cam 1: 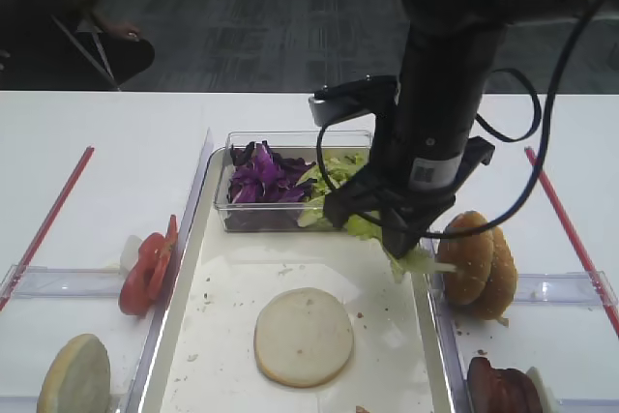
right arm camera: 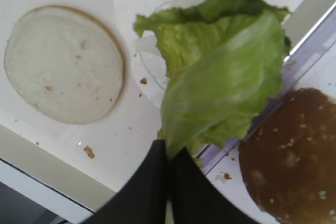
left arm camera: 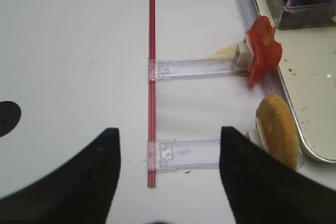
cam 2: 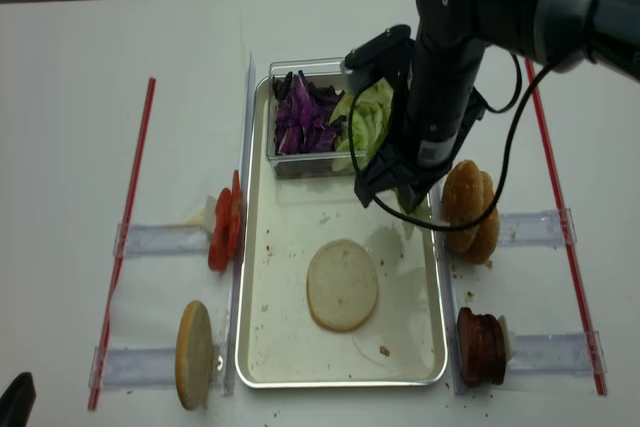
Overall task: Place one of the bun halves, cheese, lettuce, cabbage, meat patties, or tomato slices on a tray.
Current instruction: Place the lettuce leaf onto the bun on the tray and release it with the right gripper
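Right gripper [right arm camera: 169,156] clamped on lettuce [right arm camera: 220,82], hanging over tray [cam 1: 190,239] right rim.
Leaf dangles below jaws, partly past rim toward sesame bun [right arm camera: 291,153]; release here risks it draping off tray; flat bun [right arm camera: 63,64] lies left; left gripper [left arm camera: 168,145] open, idle.

I see light green lettuce [right arm camera: 220,82] with a paler rib, a pale beige bun half [right arm camera: 63,64] with a brown rim at upper left, a golden-brown sesame-speckled bun [right arm camera: 291,153] at lower right, and dark purple cabbage [cam 1: 261,179] with red tomato slices [cam 1: 145,268].
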### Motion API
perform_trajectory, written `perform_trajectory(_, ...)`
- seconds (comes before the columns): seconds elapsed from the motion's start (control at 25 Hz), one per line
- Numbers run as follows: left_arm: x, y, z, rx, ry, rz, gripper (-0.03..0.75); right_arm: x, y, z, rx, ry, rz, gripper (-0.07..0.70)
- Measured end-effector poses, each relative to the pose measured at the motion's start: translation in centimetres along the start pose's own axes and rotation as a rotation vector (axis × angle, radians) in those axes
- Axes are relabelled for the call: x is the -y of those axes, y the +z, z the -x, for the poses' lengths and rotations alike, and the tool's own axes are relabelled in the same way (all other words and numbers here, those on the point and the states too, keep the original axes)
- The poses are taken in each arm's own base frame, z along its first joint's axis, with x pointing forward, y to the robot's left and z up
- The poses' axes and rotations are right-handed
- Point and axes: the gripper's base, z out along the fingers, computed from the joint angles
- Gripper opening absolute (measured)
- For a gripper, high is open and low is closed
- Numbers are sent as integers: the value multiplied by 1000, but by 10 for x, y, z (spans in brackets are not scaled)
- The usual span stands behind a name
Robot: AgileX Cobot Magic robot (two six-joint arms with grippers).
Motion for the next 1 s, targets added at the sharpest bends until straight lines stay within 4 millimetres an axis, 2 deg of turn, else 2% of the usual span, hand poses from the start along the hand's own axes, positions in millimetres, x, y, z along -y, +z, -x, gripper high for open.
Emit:
perform_trajectory(0.4,0,0,0,0,0,0,421,-26,27,-29,-24,-58,14,18)
perform_trajectory(0.84,0,0,0,0,0,0,421,-32,31,-29,-4,-53,23,18)
perform_trajectory(1.0,0,0,0,0,0,0,421,-39,32,-29,2,-85,17,18)
